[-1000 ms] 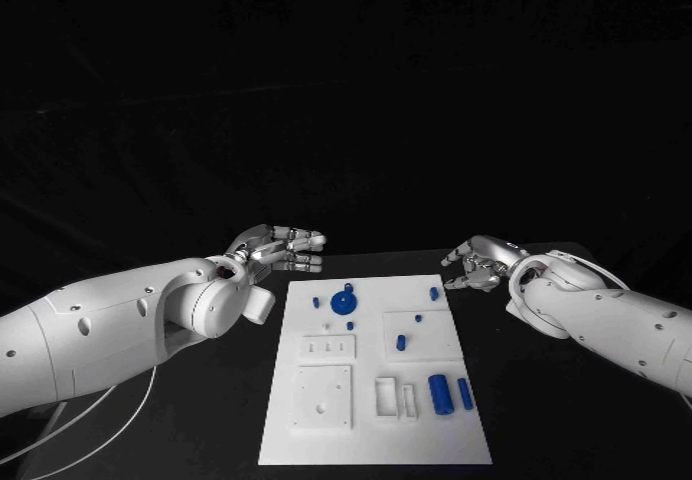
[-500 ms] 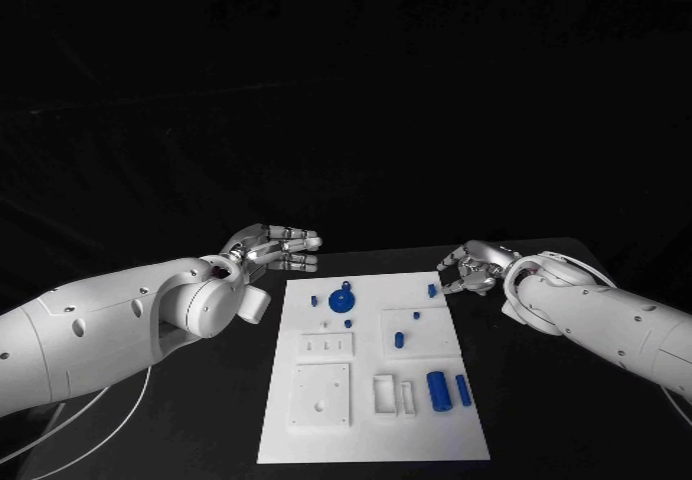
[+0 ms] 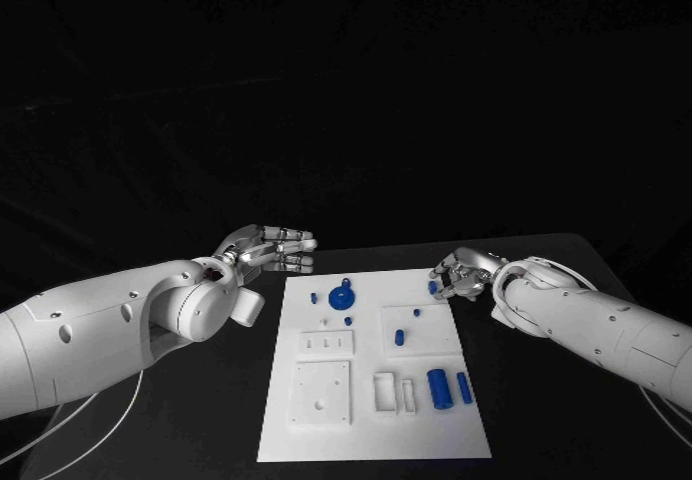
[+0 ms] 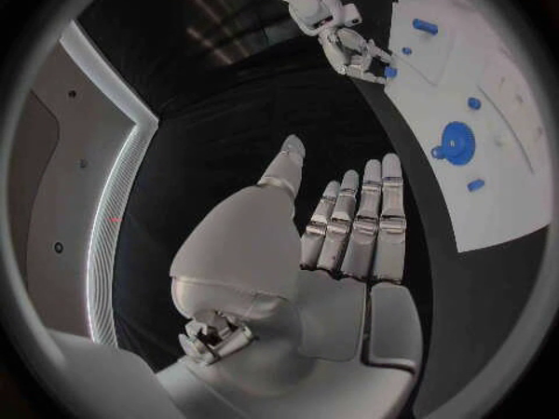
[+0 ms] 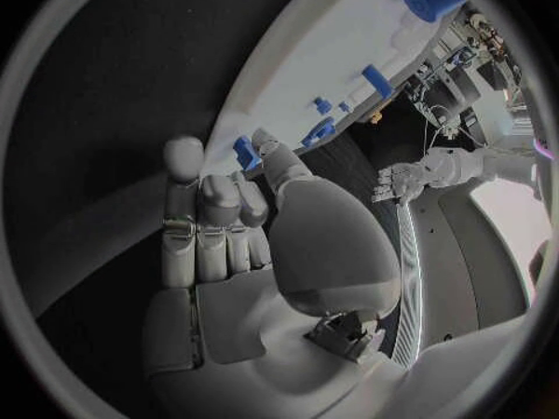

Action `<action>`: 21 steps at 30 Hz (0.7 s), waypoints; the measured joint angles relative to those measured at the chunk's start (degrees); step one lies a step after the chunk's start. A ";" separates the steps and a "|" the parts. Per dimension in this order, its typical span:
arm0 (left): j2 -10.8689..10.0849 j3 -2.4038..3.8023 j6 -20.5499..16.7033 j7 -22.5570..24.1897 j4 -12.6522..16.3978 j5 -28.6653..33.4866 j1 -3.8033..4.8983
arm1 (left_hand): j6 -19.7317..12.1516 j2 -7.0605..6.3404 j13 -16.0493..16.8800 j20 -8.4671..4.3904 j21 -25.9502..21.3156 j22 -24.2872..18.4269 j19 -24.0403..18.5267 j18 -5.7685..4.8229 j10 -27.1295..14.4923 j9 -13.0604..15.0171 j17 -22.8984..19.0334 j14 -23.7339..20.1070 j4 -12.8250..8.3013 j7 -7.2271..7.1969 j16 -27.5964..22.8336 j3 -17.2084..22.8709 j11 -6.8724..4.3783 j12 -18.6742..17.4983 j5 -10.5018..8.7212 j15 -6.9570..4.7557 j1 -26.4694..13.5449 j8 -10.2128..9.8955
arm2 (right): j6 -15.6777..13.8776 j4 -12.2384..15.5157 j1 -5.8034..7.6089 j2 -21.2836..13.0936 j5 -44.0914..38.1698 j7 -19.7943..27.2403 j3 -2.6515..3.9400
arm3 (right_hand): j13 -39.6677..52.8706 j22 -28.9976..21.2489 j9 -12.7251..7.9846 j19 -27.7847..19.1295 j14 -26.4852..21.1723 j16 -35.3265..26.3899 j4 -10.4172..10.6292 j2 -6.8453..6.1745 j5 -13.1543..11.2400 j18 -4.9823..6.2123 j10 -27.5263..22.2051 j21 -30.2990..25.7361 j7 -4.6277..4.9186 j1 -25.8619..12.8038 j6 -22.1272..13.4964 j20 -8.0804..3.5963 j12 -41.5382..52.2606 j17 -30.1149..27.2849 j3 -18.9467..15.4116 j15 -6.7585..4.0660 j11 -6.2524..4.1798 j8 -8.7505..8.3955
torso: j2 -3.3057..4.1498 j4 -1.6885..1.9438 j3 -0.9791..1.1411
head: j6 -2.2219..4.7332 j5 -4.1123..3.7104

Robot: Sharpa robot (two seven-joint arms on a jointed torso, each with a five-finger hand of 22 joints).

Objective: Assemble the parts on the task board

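Right robot hand [image 3: 464,272] at far right corner of task board [image 3: 378,440], fingers curled, empty, next to small blue peg [image 3: 433,287]. Left robot hand [image 3: 270,249] open, empty, over black surface [image 3: 216,420] beside board. Blue parts [image 3: 342,298] lie on board.

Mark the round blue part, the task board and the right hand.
round blue part [image 3: 342,297], head view, disc centre
task board [image 3: 372,435], head view, bare near end
right hand [image 3: 464,271], head view, middle of hand

White task board [image 3: 368,420] on the black table [image 3: 562,400]; blue parts [image 3: 342,297] dot it, round one at twelve o'clock; silver hands, white arms.
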 measured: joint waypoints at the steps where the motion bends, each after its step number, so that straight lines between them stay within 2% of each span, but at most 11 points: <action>1: -0.01 0.00 0.01 0.00 0.05 -0.04 0.00 | 0.00 0.00 0.00 0.00 0.00 0.00 0.00 0.00 0.00 0.00 0.00 0.00 -0.04 0.00 0.00 -0.04 0.00 0.00 0.00 0.00 0.00 0.00 | 0.01 -0.17 -0.02 0.12 0.03 0.05 0.00 | 0.02 0.02 0.00 0.00 0.00 0.00 0.00 0.00 0.00 0.00 0.00 0.00 0.01 0.00 0.15 0.00 0.00 0.00 0.00 0.00 0.00 0.00 | 0.05 0.05 0.02 | 0.01 -0.03; 7: 0.01 0.01 0.06 0.02 0.10 -0.24 0.00 | 0.00 0.00 0.00 0.00 0.00 0.00 0.00 0.00 0.00 0.00 0.00 0.00 -0.04 0.00 0.00 -0.04 0.00 0.00 0.00 0.00 0.00 0.00 | 0.02 -1.30 -0.32 0.89 0.19 0.33 0.01 | 0.12 0.29 0.00 0.00 0.00 0.00 -0.04 0.68 -0.22 0.00 -0.18 0.00 0.21 -0.68 0.80 0.00 0.02 0.12 0.29 0.00 0.19 0.00 | 0.35 0.27 0.04 | 0.12 -0.37; 13: 0.14 0.01 0.11 0.03 0.00 -0.37 0.00 | 0.00 0.00 0.00 0.00 0.00 0.00 0.00 -0.01 0.00 0.00 0.00 0.00 -0.04 0.00 0.00 -0.04 0.00 0.00 0.00 0.00 0.00 0.00 | -0.25 -2.29 -0.39 1.33 0.58 0.68 0.12 | 0.28 0.57 0.01 0.00 0.00 0.10 0.32 1.20 -0.67 0.01 0.01 0.00 0.20 -1.20 1.80 0.00 0.44 0.43 0.64 0.01 0.44 -0.01 | 0.68 0.41 0.01 | 0.65 -0.75; 21: 0.14 0.01 0.14 0.03 -0.10 -0.46 0.00 | 0.00 0.00 0.00 0.00 0.00 0.00 0.00 0.00 0.00 0.00 0.00 0.00 -0.04 0.00 0.00 -0.04 0.00 0.00 0.00 0.00 0.00 0.00 | -0.70 -2.66 -0.40 1.48 1.06 1.01 0.12 | 0.45 1.37 0.06 0.00 0.21 0.59 -0.47 1.81 -2.44 0.01 0.23 0.01 0.48 -1.81 5.02 0.00 0.84 0.95 4.45 0.22 0.65 -0.01 | 0.74 0.47 -0.05 | 0.41 -0.69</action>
